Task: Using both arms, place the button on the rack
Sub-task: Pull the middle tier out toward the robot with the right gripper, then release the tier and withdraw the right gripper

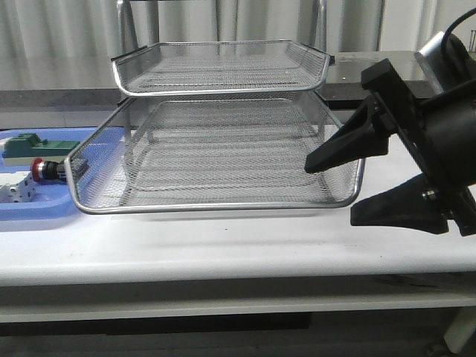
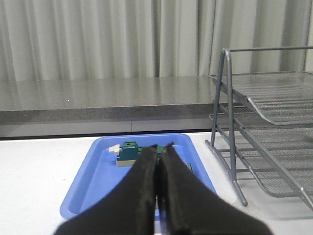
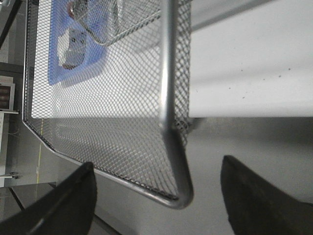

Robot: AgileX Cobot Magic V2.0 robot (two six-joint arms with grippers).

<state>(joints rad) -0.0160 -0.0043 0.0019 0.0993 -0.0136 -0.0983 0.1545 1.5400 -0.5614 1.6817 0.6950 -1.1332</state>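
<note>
The button (image 1: 38,169), with its red cap, lies in the blue tray (image 1: 30,212) at the far left, just beside the left edge of the rack (image 1: 223,204). The rack stands mid-table, its lower mesh tray jutting forward. My right gripper (image 1: 331,192) is open and empty at the rack's front right corner. In the right wrist view (image 3: 157,162) that corner rim (image 3: 176,196) lies between the fingers. My left gripper (image 2: 160,147) is shut, nothing showing between its fingers, and is held level, short of the blue tray (image 2: 88,181). The button is hidden there.
A green block (image 1: 33,145) and a white boxy part (image 1: 18,191) share the blue tray; the green block also shows in the left wrist view (image 2: 128,152). The rack's legs (image 2: 230,161) stand right of the tray. A grey counter and curtain lie behind.
</note>
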